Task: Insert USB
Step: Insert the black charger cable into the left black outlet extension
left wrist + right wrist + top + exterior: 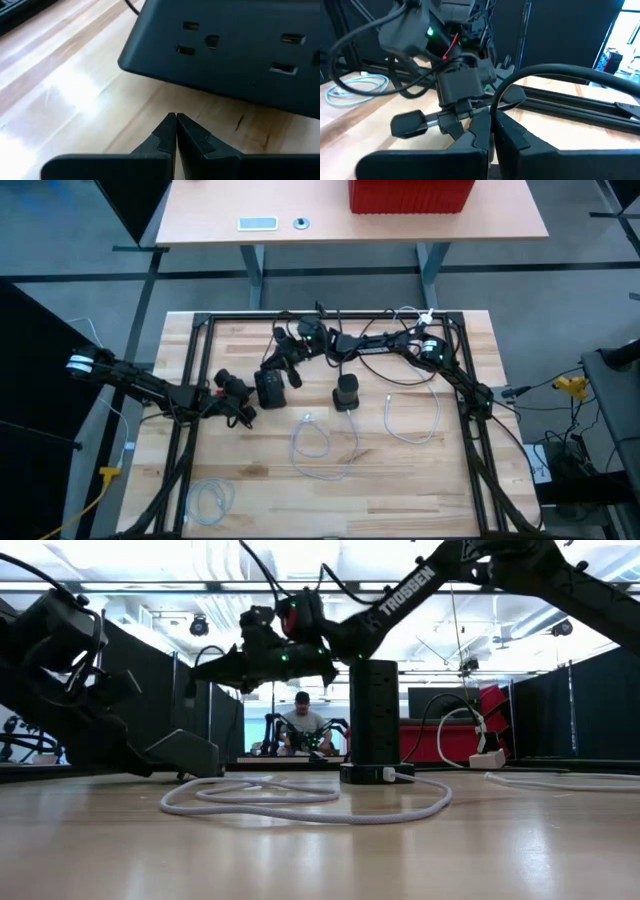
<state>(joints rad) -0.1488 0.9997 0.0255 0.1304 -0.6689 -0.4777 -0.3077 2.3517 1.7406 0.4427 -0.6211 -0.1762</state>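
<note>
Resting with fingers pressed together, empty, left gripper point(176, 119) just beside black power strip point(235, 50) on tabletop point(420, 480). Hovering mid-tabletop, right gripper point(491, 116) likewise closed, holding black cord. White USB cable point(318, 442) lying loose, nearer, untouched.

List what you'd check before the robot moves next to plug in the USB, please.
1. Left tool ready to pick: not ok, it is shut and holds nothing.
2. Right tool ready to pick: not ok, also shut, on a black cord.
3. Power tower standing upright on the table: ok.
4. White cable lying loose on the wood, free to pick up: ok.
5. Which end of the cable carries the USB plug: cannot tell.
6. Where the USB port sits on the tower: cannot tell; the left wrist view shows only mains sockets.
</note>
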